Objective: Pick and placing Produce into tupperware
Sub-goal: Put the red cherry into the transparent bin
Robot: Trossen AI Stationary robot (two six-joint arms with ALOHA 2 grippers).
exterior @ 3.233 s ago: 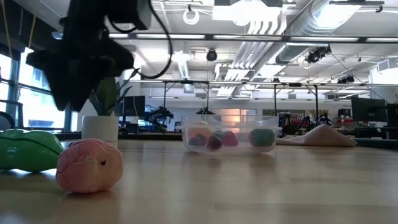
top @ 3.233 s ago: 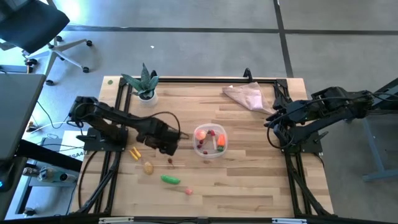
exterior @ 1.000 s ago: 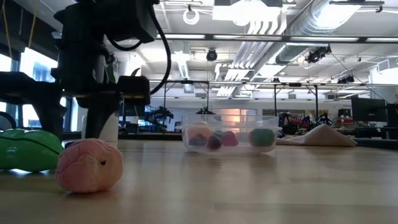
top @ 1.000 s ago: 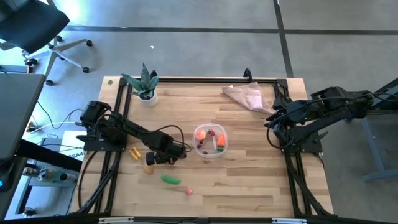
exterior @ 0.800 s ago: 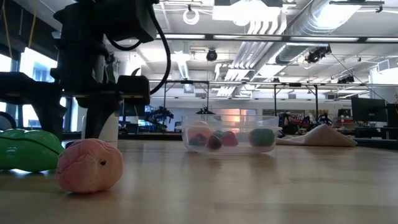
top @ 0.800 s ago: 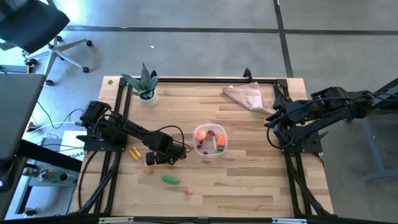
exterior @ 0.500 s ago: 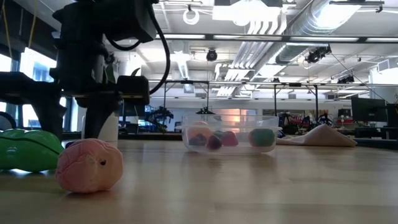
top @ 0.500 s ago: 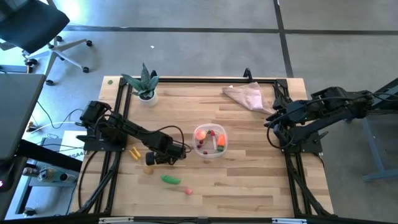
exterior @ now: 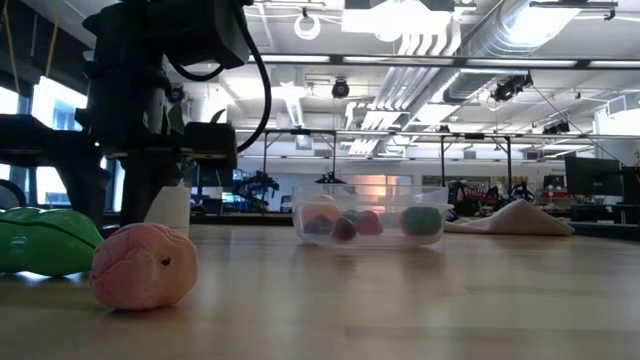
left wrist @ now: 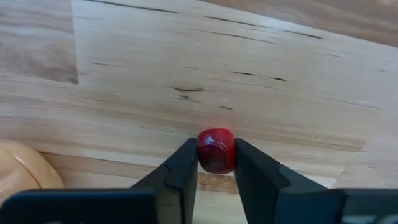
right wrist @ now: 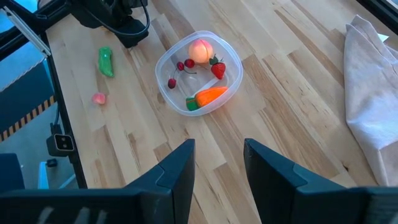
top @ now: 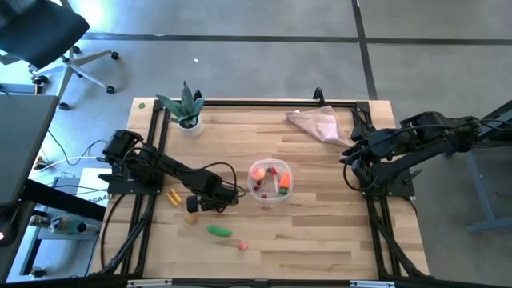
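The clear round tupperware (top: 271,181) stands mid-table and holds a peach-coloured piece, an orange carrot, a strawberry and small red bits. On the wood to its left lie a green pod (top: 219,231), a pink-red piece (top: 242,246), a yellow piece (top: 174,197) and a beige potato (top: 191,212). My left gripper (top: 222,206) is low over the table left of the tub, shut on a tiny dark-red piece (left wrist: 216,149). My right gripper (top: 350,152) waits open near the table's right edge. My left gripper pinches the dark-red piece between its two fingers (left wrist: 186,165), one on each of its sides (left wrist: 202,152). The fingers come down at it from above, almost straight down. The piece rests on the wooden table top.
A pinkish-beige cloth (top: 314,123) lies at the far right of the table, and a leafy plant in a white pot (top: 189,112) stands at the far left corner. Black frame rails (top: 376,216) run along both sides. Bare wood lies right of the tub.
About three seconds ago my left gripper stood higher and nearer the far edge; it has come down toward the near edge onto the dark-red piece. Over the last second nothing has visibly moved.
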